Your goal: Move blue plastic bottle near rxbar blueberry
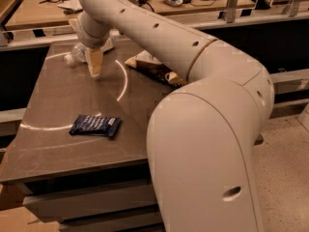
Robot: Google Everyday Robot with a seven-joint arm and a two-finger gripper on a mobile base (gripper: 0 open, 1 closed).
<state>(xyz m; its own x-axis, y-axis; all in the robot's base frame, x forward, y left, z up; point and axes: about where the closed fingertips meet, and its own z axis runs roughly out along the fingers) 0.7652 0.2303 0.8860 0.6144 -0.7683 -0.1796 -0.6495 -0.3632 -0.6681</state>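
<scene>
The blue plastic bottle (76, 54) lies on its side at the far left of the dark table, its white cap pointing left, and the arm partly hides it. My gripper (95, 66) points down just in front of and to the right of the bottle, close to the tabletop. The rxbar blueberry (95, 125) is a flat dark blue wrapper lying near the table's front left, well apart from the bottle.
A brown-and-white chip bag (153, 69) lies at the back middle of the table (58, 149), partly behind my arm. My large white arm covers the right half of the view. Cluttered desks stand behind the table.
</scene>
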